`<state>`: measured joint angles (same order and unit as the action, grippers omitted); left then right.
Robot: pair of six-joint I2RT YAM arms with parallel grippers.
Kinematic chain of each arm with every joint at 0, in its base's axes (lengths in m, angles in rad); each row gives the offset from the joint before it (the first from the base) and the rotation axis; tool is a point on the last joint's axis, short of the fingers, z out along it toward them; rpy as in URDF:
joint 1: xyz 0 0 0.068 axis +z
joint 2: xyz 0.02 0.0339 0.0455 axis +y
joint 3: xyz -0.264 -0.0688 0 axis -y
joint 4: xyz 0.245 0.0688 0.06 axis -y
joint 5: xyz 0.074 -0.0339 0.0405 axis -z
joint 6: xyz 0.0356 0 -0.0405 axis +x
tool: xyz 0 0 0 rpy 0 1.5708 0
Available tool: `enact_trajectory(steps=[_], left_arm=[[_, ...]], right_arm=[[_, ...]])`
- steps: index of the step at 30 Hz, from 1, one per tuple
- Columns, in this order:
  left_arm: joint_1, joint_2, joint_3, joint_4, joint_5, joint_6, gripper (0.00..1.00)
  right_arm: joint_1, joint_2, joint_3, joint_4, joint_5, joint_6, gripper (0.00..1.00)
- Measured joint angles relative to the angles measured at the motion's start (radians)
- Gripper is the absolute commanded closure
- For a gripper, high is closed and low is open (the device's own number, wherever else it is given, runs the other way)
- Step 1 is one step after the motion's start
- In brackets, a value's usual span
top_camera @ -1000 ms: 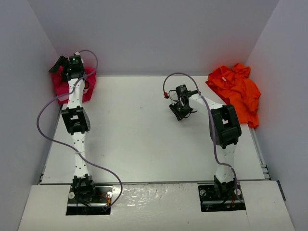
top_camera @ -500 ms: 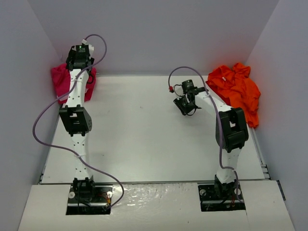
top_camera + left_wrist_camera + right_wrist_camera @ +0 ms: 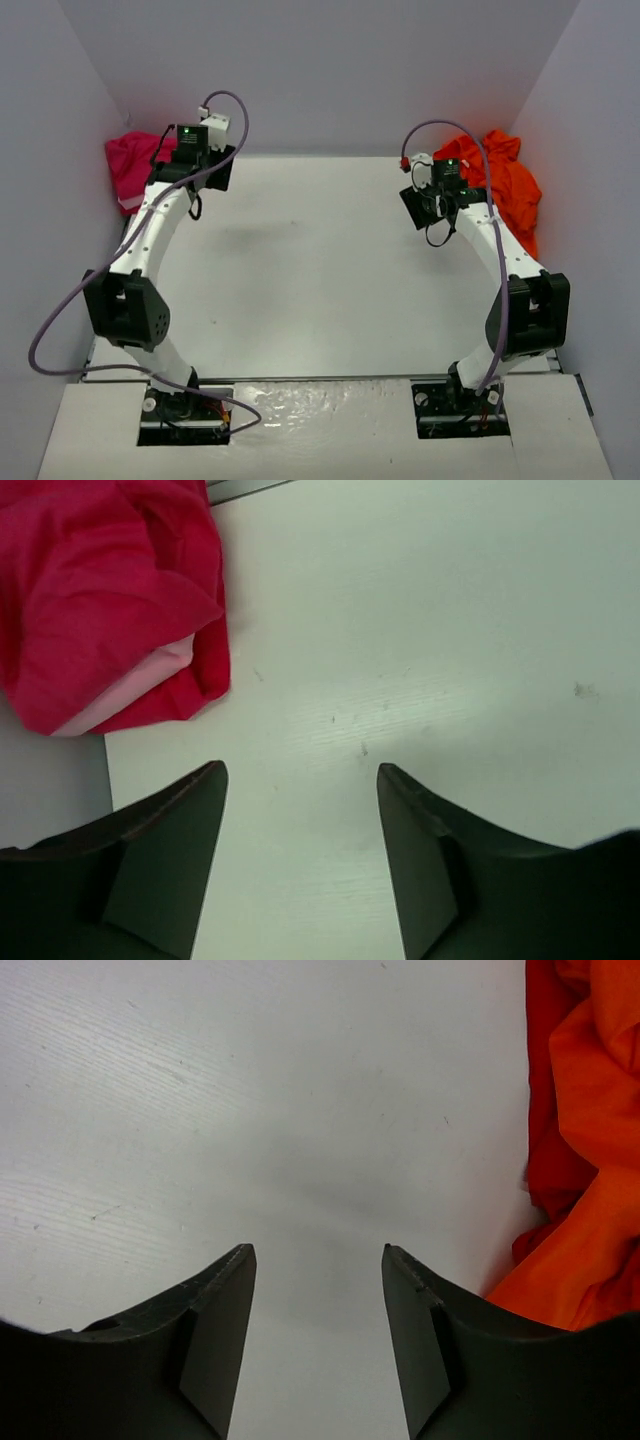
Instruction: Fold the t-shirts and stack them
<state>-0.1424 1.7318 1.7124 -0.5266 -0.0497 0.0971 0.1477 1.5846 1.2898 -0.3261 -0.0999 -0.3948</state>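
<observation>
A crimson-magenta t-shirt lies bunched at the table's far left corner, and a light pink t-shirt peeks out from inside its fold. My left gripper hangs just right of that bundle; in the wrist view it stands open over bare table with nothing between its fingers. A crumpled bright orange t-shirt lies at the far right. My right gripper hovers just left of it, open and empty, with the orange cloth beside its right finger.
Grey walls close in the white table at the back and on both sides. The crimson bundle overhangs the table's left edge. Purple cables loop above both wrists.
My left arm has swung right, off the crimson bundle, and its jaws have narrowed. My right arm has moved back and right towards the orange t-shirt, its jaws spreading wider.
</observation>
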Motion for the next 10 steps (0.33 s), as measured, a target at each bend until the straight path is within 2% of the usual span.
enact_trajectory(steps=[2, 4, 5, 10], left_arm=[[0.013, -0.137, -0.170, 0.105, 0.018, -0.004, 0.32], [0.036, -0.257, -0.337, 0.177, 0.023, -0.001, 0.31], [0.051, -0.304, -0.404, 0.197, 0.025, -0.001, 0.30], [0.084, -0.411, -0.635, 0.273, 0.053, -0.001, 0.31]], right_arm=[[-0.008, -0.020, -0.009, -0.001, -0.003, 0.015, 0.44], [-0.019, -0.035, -0.009, 0.004, -0.004, 0.031, 0.33], [-0.022, -0.044, -0.009, 0.005, -0.003, 0.036, 0.31], [-0.049, -0.116, -0.009, 0.008, 0.011, 0.056, 0.28]])
